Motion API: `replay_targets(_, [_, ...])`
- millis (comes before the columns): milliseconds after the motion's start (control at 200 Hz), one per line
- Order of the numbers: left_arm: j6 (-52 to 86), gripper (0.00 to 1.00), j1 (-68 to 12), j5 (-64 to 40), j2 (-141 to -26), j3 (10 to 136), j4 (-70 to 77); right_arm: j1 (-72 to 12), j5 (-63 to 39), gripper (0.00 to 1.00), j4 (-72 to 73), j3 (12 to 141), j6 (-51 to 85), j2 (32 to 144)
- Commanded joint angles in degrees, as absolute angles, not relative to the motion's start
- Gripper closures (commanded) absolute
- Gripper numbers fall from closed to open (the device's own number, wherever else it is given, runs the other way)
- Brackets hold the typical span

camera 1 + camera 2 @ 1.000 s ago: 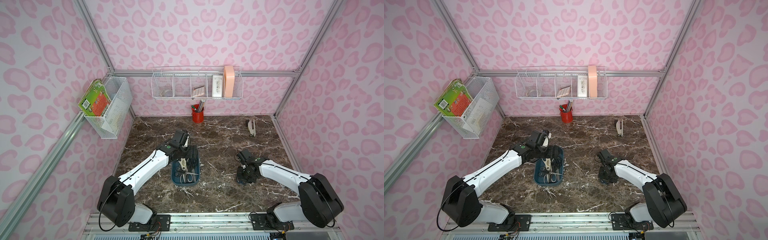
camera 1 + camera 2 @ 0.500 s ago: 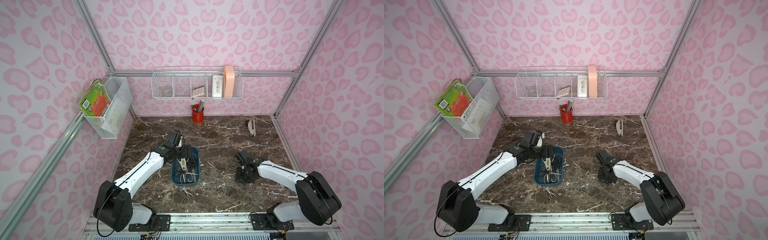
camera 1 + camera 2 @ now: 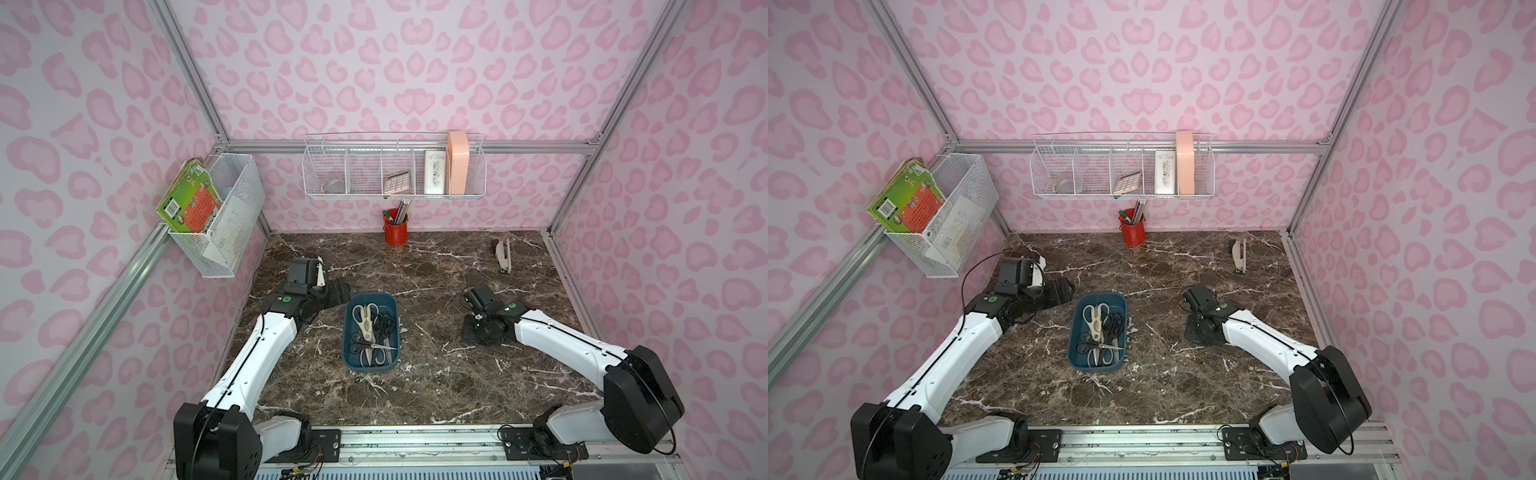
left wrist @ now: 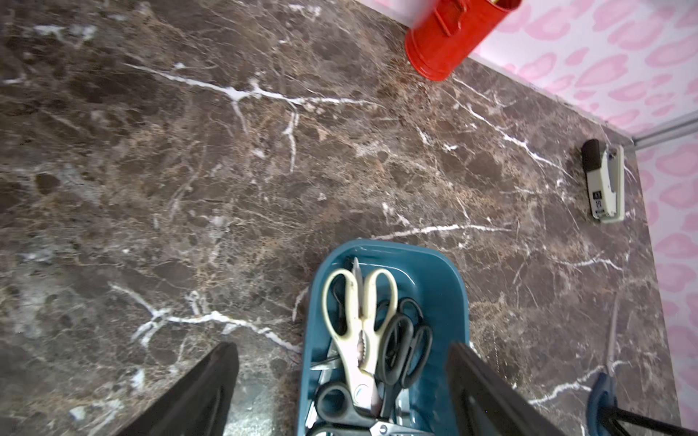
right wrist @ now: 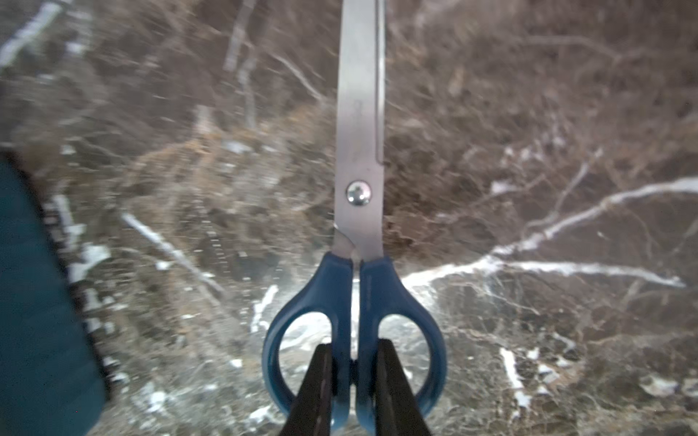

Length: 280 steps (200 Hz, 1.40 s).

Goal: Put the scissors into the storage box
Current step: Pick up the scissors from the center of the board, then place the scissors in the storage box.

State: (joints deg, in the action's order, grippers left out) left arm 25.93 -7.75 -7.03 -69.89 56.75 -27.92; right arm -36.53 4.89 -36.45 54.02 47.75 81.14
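Right wrist view: right gripper [image 5: 353, 377] clenched on blue scissors [image 5: 359, 211], one finger [image 5: 313, 389] through each handle loop, pressing the two inner bars together. Blades shut, pointing straight away from the gripper. Brown marble surface [image 5: 528, 151] blurred beneath; impossible to tell whether lifted or lying flat. Teal edge of box [image 5: 34, 302] at the border of that picture, apart from the blue pair.

Both top views: box near the middle of the surface, between the two arms, long side running front to back. Inside it, cream scissors [image 3: 365, 322] lying on top, handles toward the back wall, with black scissors [image 3: 384, 326] beside and below. Blue pair outside the box, off to its right, hidden under the right wrist.

Left wrist view: left gripper [image 4: 340, 347] released, fingers spread wide, holding nothing, close to the box's back left corner.

Stapler [image 3: 501, 255] near the back right corner, red cup [image 3: 395, 230] against the back wall, both well apart from the box.
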Motion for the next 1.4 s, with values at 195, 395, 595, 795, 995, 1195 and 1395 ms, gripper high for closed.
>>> replay_targets(195, [26.01, 0.09, -3.27, -11.12, -70.05, 55.94, -27.27, -51.47, 6.41, 0.93, -37.15, 74.73, 41.87, 95.26])
replay_targets(395, [26.58, 0.09, 0.72, -11.04, -69.04, 55.49, -26.85, -59.40, 3.82, 0.93, -37.79, 88.62, 38.44, 108.38])
replay_targets(595, [26.52, 0.09, 2.94, -10.53, -69.06, 55.61, -26.81, -62.97, 0.36, 0.92, -37.79, 93.78, 36.64, 114.25])
replay_targets(795, [26.84, 0.09, 5.80, -9.82, -69.14, 55.46, -26.03, -63.82, -1.41, 0.91, -40.71, 96.20, 35.85, 119.23])
replay_targets(995, [27.86, 0.09, 7.58, -10.66, -69.14, 54.60, -24.58, -63.26, -1.09, 0.88, -41.51, 95.68, 36.08, 120.06])
replay_targets(1195, [28.12, 0.09, 7.66, -10.74, -69.60, 53.80, -23.14, -63.06, 0.15, 0.67, -40.05, 94.95, 35.50, 119.21])
replay_targets(1395, [27.77, 0.09, 7.76, -9.22, -70.39, 53.01, -22.21, -60.83, 1.93, 0.64, -35.04, 91.96, 35.25, 113.68])
